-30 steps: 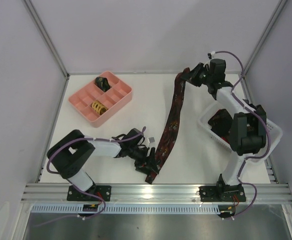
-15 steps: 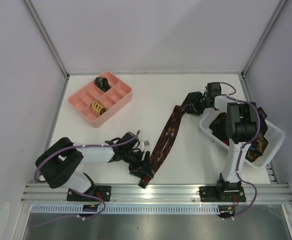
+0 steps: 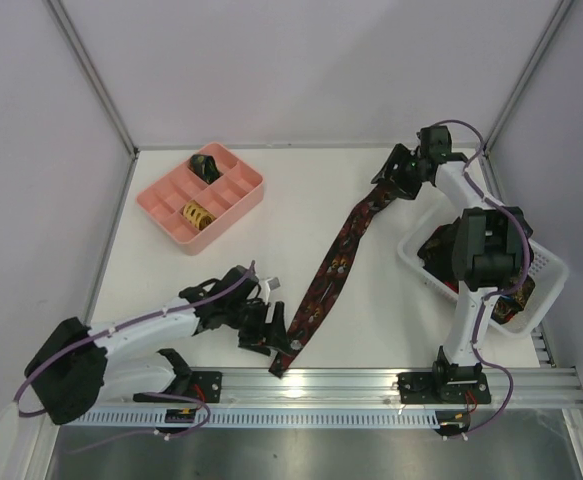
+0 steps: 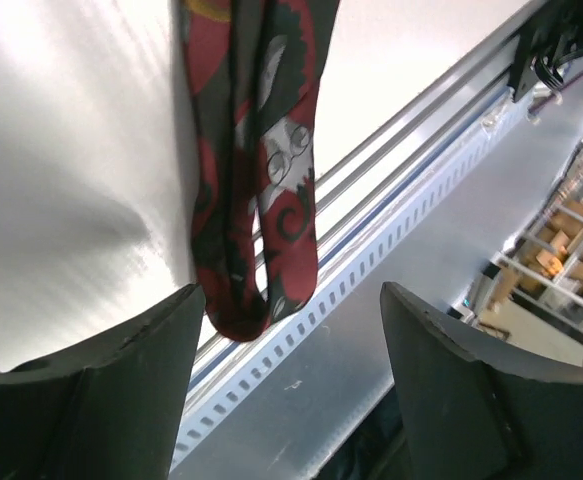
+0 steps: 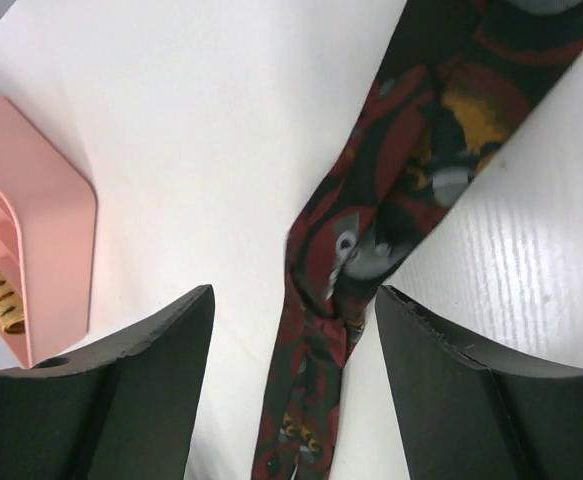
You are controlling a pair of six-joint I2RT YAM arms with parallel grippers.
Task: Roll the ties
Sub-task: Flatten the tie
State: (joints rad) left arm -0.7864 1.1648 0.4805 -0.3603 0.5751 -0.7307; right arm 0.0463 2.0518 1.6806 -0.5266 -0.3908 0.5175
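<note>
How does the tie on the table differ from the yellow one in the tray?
The long tie lies stretched out on the table; the yellow tie sits rolled in the pink tray. The long tie is dark with red, the yellow tie striped yellow. Both are patterned.

Laid slantwise across the middle of the table [image 3: 221,258]: a tie [image 3: 333,262], near end by the front edge, far end toward the back right. At the near end, the left gripper [image 3: 276,338]; at the far end, the right gripper [image 3: 383,185]. Back left, well apart from the tie, a tray [image 3: 233,213], with one rolled tie [image 3: 205,165] in a far compartment and another roll [image 3: 197,214] in a nearer one. On the right, a basket [image 3: 554,268] with more ties [image 3: 437,243] inside.
</note>
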